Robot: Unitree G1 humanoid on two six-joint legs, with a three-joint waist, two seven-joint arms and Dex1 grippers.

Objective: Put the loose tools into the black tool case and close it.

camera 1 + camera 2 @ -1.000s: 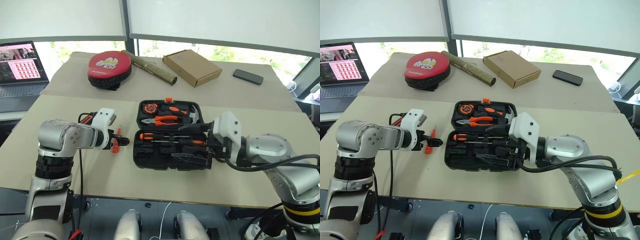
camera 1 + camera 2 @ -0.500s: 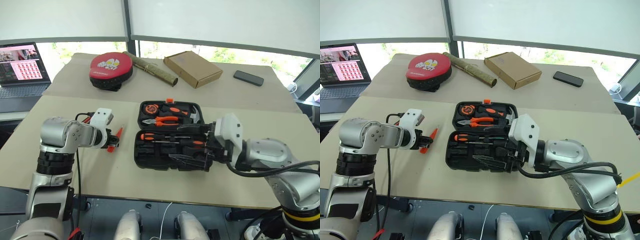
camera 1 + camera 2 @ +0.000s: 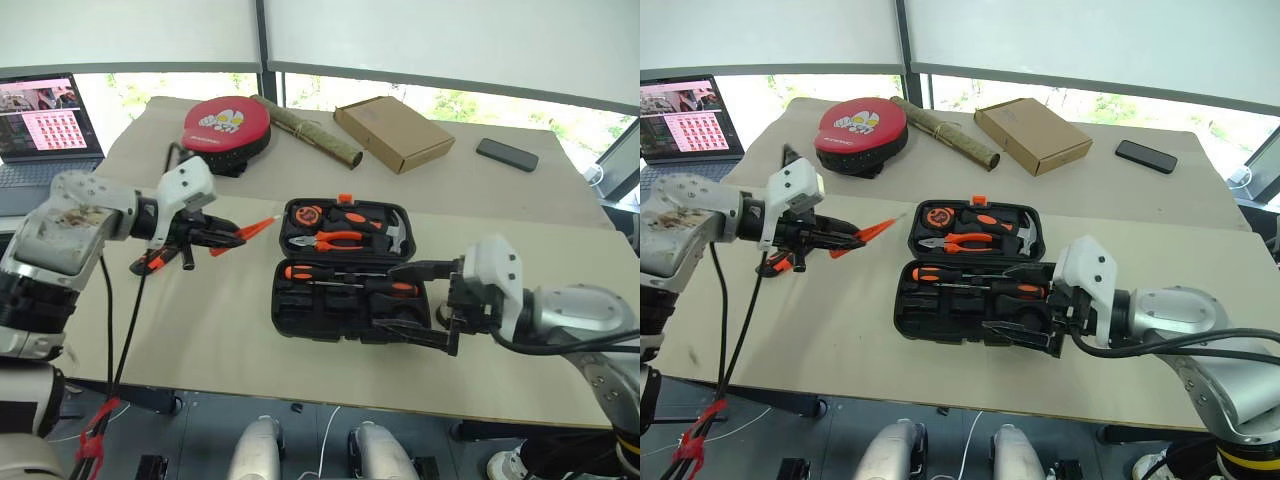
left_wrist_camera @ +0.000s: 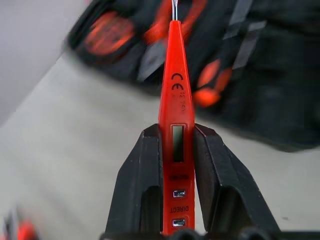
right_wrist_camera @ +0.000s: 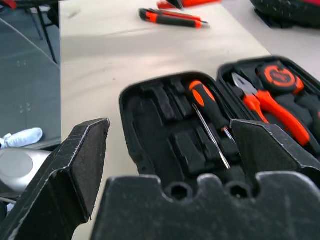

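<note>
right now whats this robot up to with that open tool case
The robot is packing loose tools into the open black tool case. Its left gripper has its jaws shut on the slim orange tester screwdriver, held in the air left of the case with its tip pointing toward it. The right gripper sits at the case's right end with jaws wide open, holding nothing. An orange-and-black utility knife lies on the table. The case is not yet closed.

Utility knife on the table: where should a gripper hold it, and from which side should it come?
Grip the utility knife across its narrow middle, coming from above: it lies flat on the table, so probably only its long edges are free.
</note>
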